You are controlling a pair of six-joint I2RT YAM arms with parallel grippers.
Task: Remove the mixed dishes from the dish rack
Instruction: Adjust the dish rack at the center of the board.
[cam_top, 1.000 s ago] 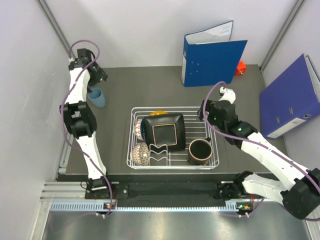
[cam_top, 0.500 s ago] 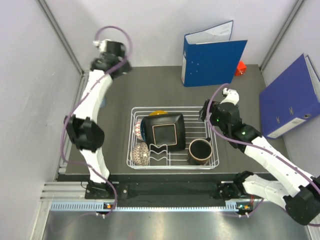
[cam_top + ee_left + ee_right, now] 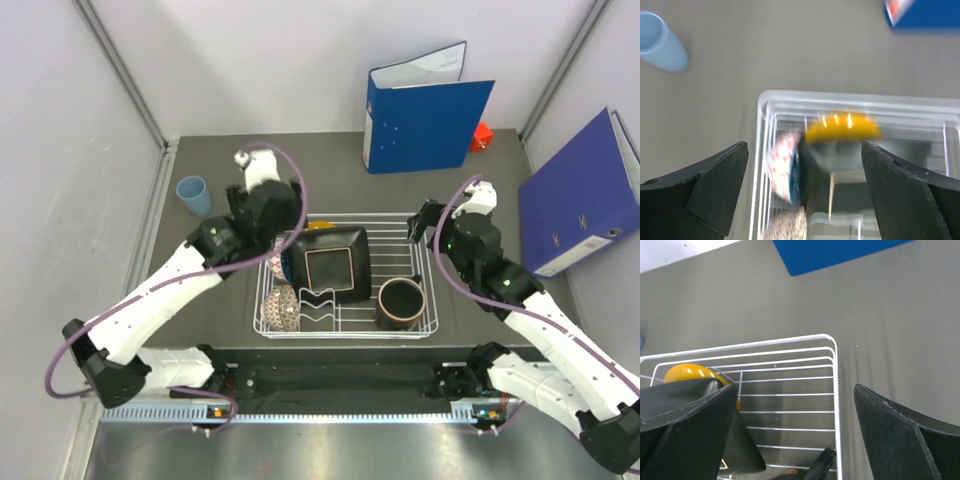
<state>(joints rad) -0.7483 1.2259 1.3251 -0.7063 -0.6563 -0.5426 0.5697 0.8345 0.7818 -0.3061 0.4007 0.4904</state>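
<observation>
Both jaws wide open, empty; left jaws hover over rack (image 3: 850, 98) far-left corner, yellow dish (image 3: 842, 127) just below; right jaws farther.

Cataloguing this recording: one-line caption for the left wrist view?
Open left gripper over a corner of the dish rack, small yellow round dish inside, light blue cup on the table beyond.

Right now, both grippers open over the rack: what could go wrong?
1. The yellow dish sits close behind the black plate; the left gripper reaching for it may knock the plate or snag the rack wire.
2. The right gripper hovers over the rack too; both arms heading inward could collide.
</observation>
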